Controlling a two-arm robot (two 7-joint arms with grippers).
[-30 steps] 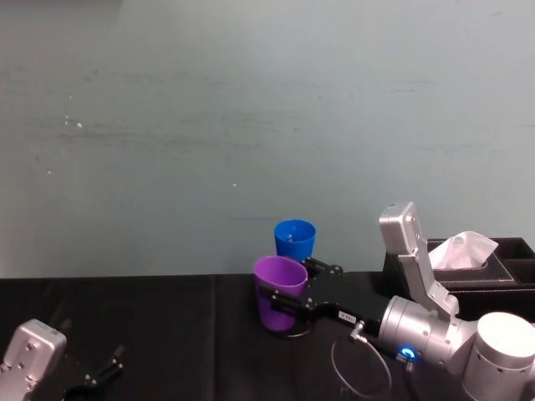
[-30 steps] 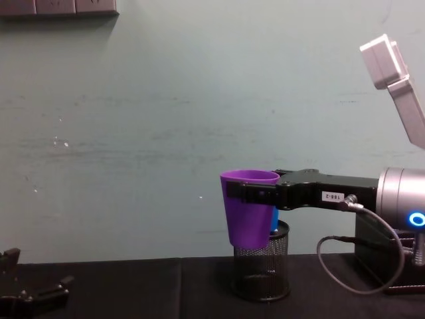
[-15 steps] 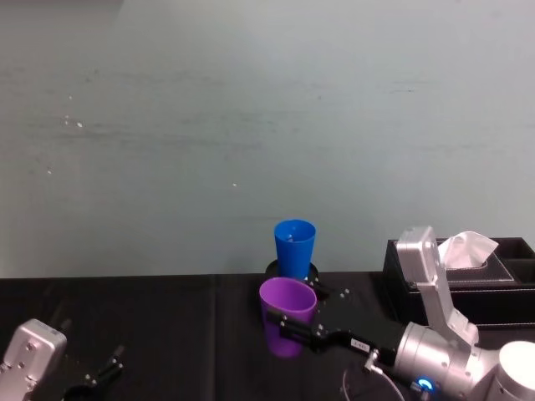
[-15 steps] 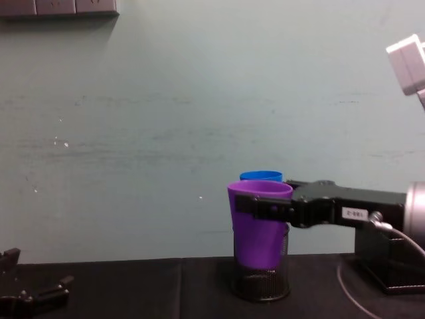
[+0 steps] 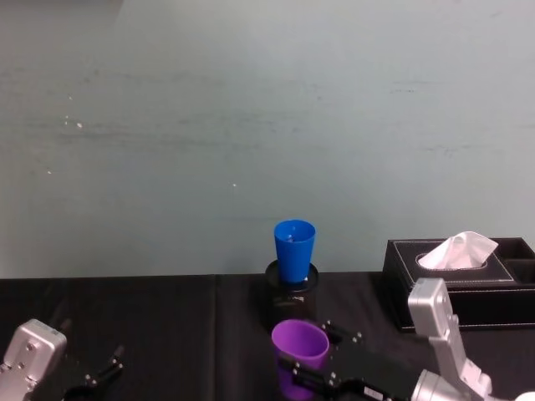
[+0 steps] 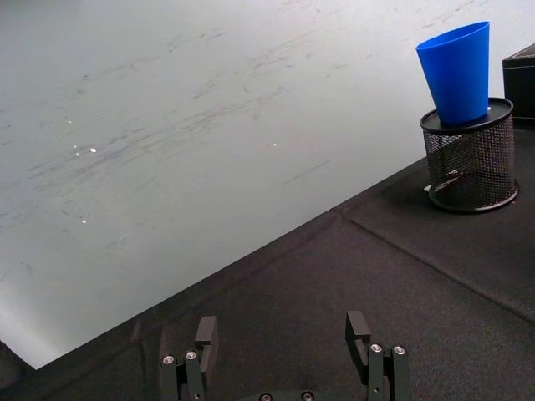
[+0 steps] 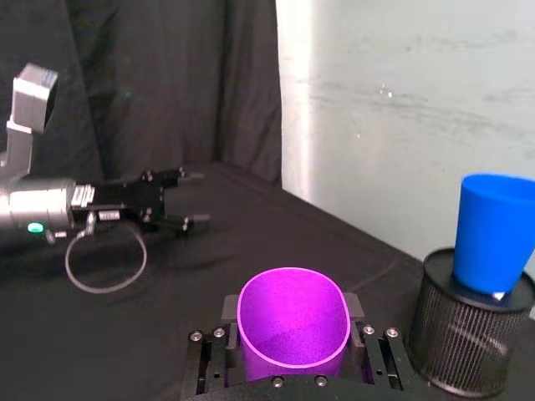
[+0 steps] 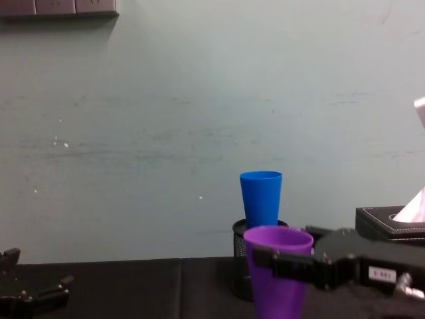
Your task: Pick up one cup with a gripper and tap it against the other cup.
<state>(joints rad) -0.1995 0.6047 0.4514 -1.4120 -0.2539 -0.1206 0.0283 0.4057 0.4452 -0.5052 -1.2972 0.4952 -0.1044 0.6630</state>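
Since the blue cup point(image 8: 261, 199) only perches upright on top of the upturned mesh holder point(image 8: 244, 266), easy to topple with a hard tap. Purple cup point(image 8: 277, 272) clamped upright in the right gripper point(image 7: 292, 355), low and nearer. Tissue box point(image 5: 456, 267) close by on the right. Left gripper point(image 6: 284, 363) parked, jaws apart, probably harmless.

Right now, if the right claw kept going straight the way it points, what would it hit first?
Probably the far wall or curtain, not the mesh holder with the blue cup standing on it. The right claw, shut on the purple cup, points left past it, with the holder well off to the right of its line.
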